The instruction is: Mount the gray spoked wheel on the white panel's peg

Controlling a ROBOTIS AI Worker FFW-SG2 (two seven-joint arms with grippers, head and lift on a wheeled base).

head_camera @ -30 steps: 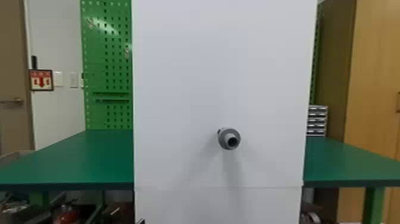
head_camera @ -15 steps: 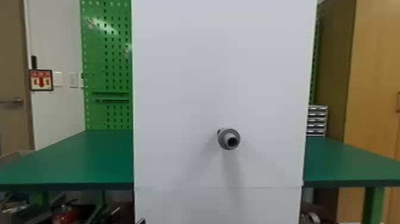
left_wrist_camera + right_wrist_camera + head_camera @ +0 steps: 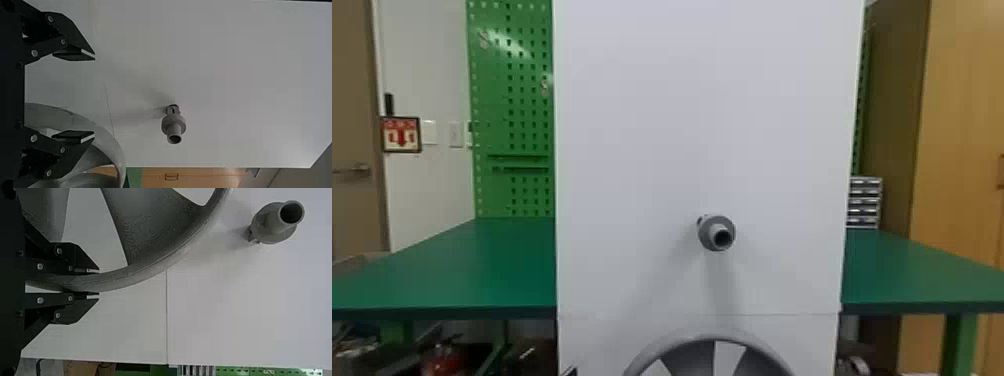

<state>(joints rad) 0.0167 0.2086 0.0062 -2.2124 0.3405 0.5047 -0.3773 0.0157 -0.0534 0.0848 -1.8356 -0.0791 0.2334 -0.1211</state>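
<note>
The right hand (image 3: 98, 283) grips the gray spoked wheel (image 3: 145, 273) by its rim, one finger on each side, while the left hand (image 3: 569, 371), wide and holding nothing, hangs near it. The wheel stands low before the white panel (image 3: 642, 150), its upper arc rising from the head view's bottom edge, below the jutting gray peg (image 3: 716, 233) and apart from it. Behind the panel, a green desk (image 3: 457, 270) extends to both sides, backed by a green pegboard (image 3: 527, 105) at left and stacked drawers (image 3: 864, 202) at right.
</note>
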